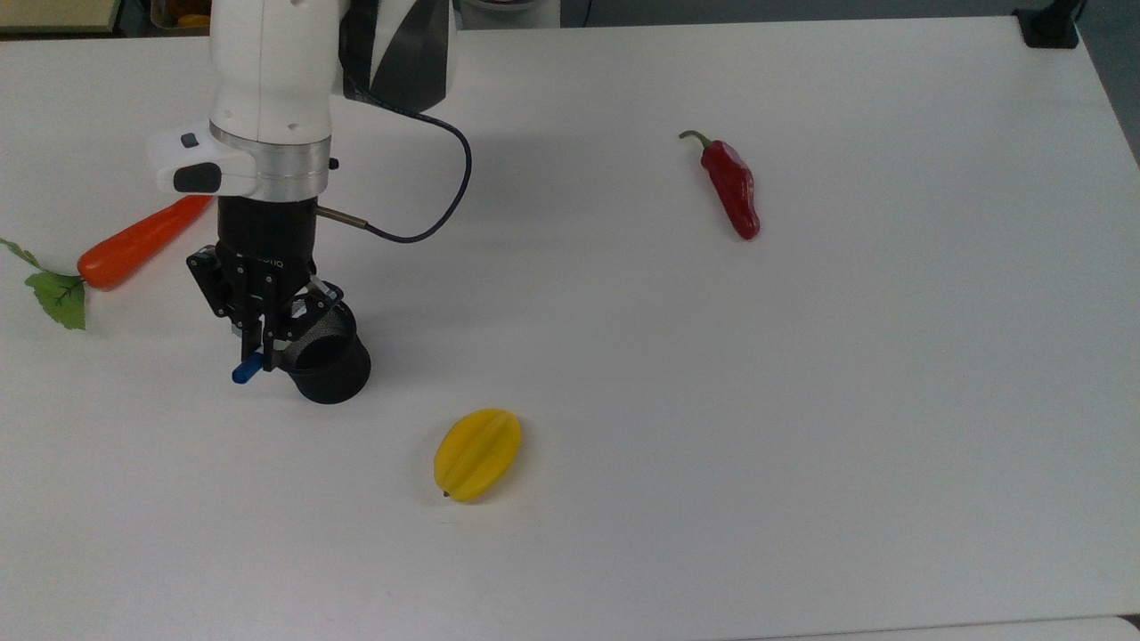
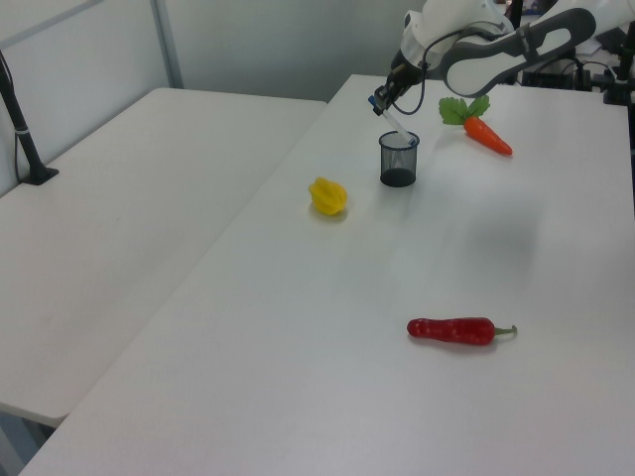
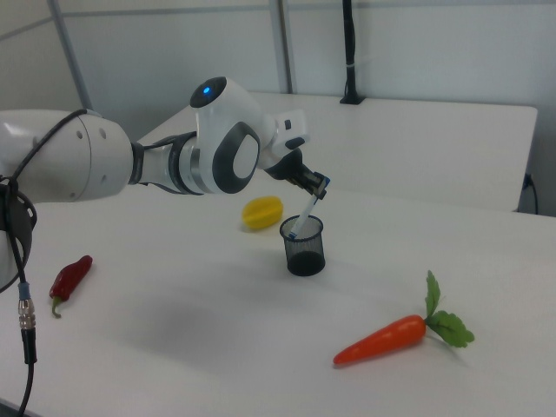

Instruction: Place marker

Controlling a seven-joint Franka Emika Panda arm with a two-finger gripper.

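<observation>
My gripper [image 1: 267,347] is shut on the marker [image 1: 247,369], a slim white pen with a blue cap. It hangs just above the black mesh cup [image 1: 328,363], at the cup's left rim in the top view. In the right view the marker [image 3: 306,213] slants down from the gripper [image 3: 320,185], and its lower end dips inside the rim of the cup [image 3: 304,250]. In the left view the gripper [image 2: 381,103] holds the marker [image 2: 393,121] tilted over the cup [image 2: 399,161].
An orange carrot [image 1: 142,239] with green leaves lies at the top view's left, behind the arm. A yellow star fruit [image 1: 477,454] sits near the cup on the white table [image 1: 802,445]. A red chili pepper [image 1: 732,187] lies far to the top view's right.
</observation>
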